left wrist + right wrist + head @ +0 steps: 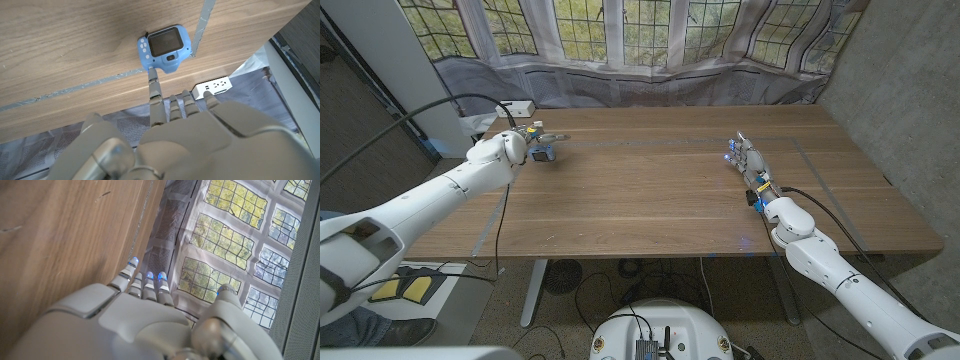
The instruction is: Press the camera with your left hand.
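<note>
A small blue camera (543,153) (165,46) with a dark screen lies on the wooden table (640,200) near its far left corner. My left hand (517,146) (180,125) is right beside it, on the side nearer the table's far edge. In the left wrist view one outstretched finger (154,85) touches the camera's edge with its tip, and the other fingers are curled in. My right hand (750,165) (145,310) stands on the right part of the table, far from the camera, fingers stretched out and holding nothing.
A white power strip (517,108) (215,87) lies at the far left corner behind the camera. Grey tape lines (90,84) cross the tabletop. A curtain and windows stand behind the far edge.
</note>
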`<action>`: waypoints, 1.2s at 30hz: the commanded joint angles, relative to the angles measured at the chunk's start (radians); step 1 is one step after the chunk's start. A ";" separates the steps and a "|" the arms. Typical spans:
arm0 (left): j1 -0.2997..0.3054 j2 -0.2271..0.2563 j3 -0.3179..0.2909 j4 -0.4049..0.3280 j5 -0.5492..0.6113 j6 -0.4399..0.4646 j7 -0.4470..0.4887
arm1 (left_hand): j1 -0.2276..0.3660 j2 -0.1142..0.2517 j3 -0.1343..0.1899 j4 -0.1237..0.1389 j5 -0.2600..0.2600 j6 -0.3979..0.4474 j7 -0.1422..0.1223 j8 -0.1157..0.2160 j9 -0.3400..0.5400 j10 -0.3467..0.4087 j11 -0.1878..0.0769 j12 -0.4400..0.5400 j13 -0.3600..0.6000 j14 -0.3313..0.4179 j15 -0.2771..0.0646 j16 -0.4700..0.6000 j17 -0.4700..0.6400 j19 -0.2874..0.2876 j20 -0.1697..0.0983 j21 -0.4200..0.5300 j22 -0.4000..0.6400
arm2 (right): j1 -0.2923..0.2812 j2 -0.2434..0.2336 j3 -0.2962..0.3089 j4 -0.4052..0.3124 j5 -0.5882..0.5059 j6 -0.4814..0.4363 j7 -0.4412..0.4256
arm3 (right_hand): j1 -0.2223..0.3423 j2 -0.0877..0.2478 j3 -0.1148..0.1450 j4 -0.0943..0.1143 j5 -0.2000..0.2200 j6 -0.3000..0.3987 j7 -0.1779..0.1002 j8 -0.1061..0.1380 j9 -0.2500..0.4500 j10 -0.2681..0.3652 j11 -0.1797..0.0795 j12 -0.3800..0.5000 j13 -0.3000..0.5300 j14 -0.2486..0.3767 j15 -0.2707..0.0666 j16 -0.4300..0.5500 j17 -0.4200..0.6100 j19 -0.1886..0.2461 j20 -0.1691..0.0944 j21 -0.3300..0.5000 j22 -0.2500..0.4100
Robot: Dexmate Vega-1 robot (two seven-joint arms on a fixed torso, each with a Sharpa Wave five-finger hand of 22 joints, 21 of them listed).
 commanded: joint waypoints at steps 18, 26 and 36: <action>0.014 -0.002 -0.006 -0.019 -0.011 0.015 0.027 | 0.012 0.008 0.010 -0.001 0.000 0.007 -0.004 -0.002 0.004 0.008 0.000 0.007 -0.001 0.010 0.004 0.002 0.003 0.007 0.000 0.002 0.003 | -0.006 -0.005 0.006 -0.004 -0.001 0.004 -0.002 | -0.007 0.001 0.002 -0.003 0.006 0.007 -0.003 -0.001 0.005 0.004 0.004 -0.002 0.002 0.001 0.008 -0.004 0.003 0.001 0.008 0.000 0.004; 0.027 0.007 -0.016 -0.039 -0.017 0.017 0.041 | 0.015 0.011 0.010 -0.001 -0.001 0.011 -0.003 -0.003 0.004 0.019 -0.004 0.010 0.000 0.022 0.001 0.005 0.003 0.011 -0.001 0.003 0.004 | -0.007 -0.005 0.007 -0.005 0.002 0.004 0.000 | -0.007 0.001 0.002 -0.003 0.006 0.009 -0.003 0.000 0.005 0.004 0.003 -0.002 0.002 0.002 0.008 -0.004 0.003 0.001 0.008 0.000 0.004; 0.033 0.009 -0.021 -0.052 -0.019 0.036 0.045 | 0.017 0.012 0.011 -0.001 -0.002 0.010 -0.006 -0.005 0.004 0.021 -0.003 0.010 0.000 0.024 0.002 0.004 0.003 0.015 0.000 0.004 0.004 | 0.001 -0.004 0.002 0.006 0.002 0.004 0.011 | -0.007 0.001 0.002 -0.004 0.006 0.009 -0.001 0.000 0.005 0.004 0.004 -0.002 0.002 0.002 0.008 -0.004 0.003 0.001 0.008 0.000 0.004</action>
